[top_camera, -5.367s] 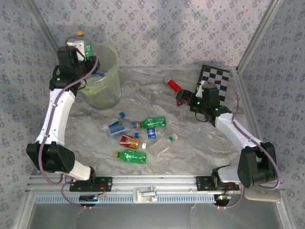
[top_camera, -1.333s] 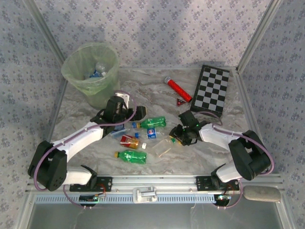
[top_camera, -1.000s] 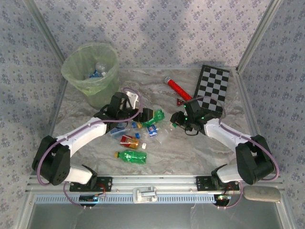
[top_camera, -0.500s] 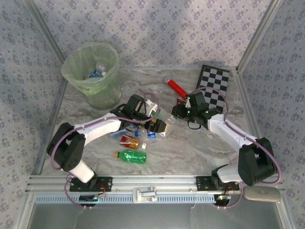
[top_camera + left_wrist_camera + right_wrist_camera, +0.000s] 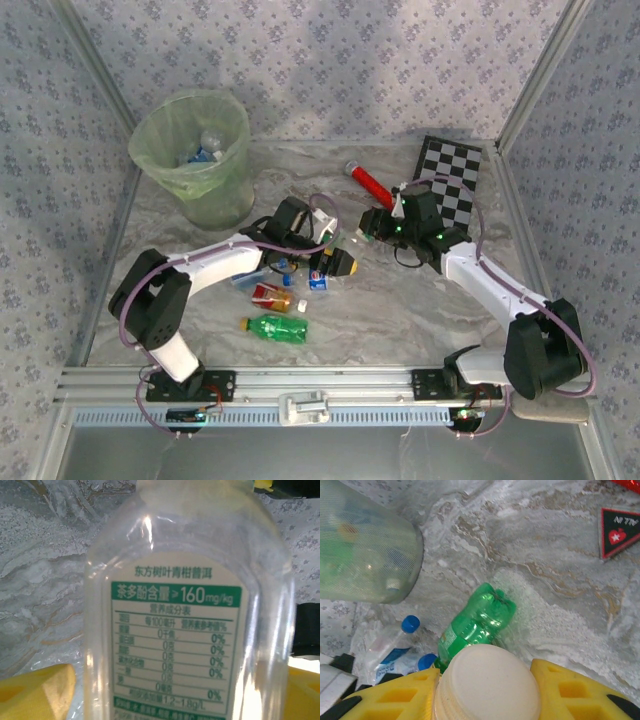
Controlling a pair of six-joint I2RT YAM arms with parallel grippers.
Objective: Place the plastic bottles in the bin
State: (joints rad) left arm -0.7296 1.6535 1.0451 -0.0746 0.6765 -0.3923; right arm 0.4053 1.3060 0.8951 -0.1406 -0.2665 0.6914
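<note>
Now that the clear bottle (image 5: 190,555) has left the surface (image 5: 400,310), the right tool (image 5: 487,695) pinches its cream cap (image 5: 487,672). The left tool (image 5: 170,690) is narrowing around its body, grip uncertain: seemingly a handover toward the bin (image 5: 215,195), the two tools close together.

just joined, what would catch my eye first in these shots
One clear bottle seems to sit between both grippers mid-table: the right gripper shut at its white cap, the left gripper flanking its green-and-white label. The pale-green bin stands far left.
</note>
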